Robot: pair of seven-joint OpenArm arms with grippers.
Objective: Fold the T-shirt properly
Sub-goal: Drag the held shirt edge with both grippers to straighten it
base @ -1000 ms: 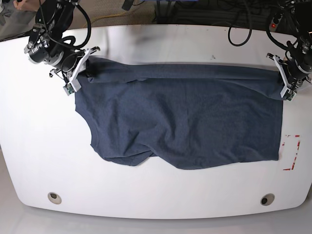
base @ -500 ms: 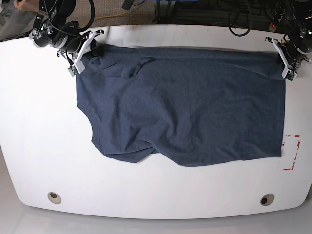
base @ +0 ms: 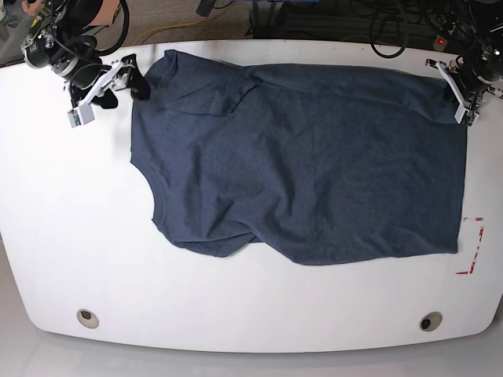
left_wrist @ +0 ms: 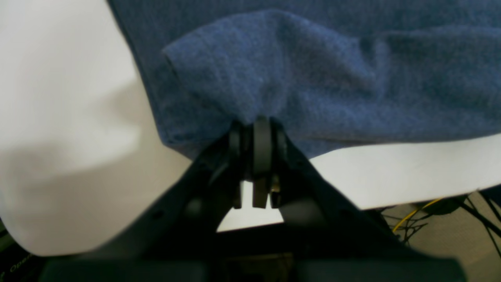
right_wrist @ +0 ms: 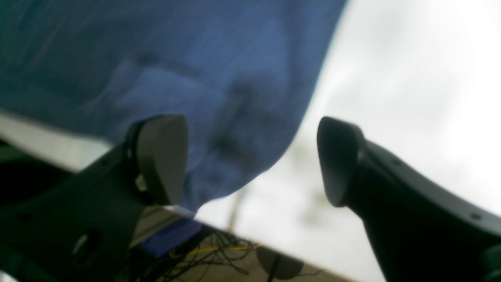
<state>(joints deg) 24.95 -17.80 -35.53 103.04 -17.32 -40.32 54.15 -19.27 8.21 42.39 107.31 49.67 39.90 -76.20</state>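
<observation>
Right tool (right_wrist: 250,160) released T-shirt (base: 306,157), now flatter

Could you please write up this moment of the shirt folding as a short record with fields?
garment: T-shirt, dark navy, spread on the table
lettering: none showing in these views
left tool: shut on the T-shirt's edge, at the far corner on the base view's right
right tool: open, beside the cloth on the base view's left, holding nothing
wrinkles: a loose fold along the far edge, creases near the top edge
table mark: red corner marking by the shirt's right edge
</observation>
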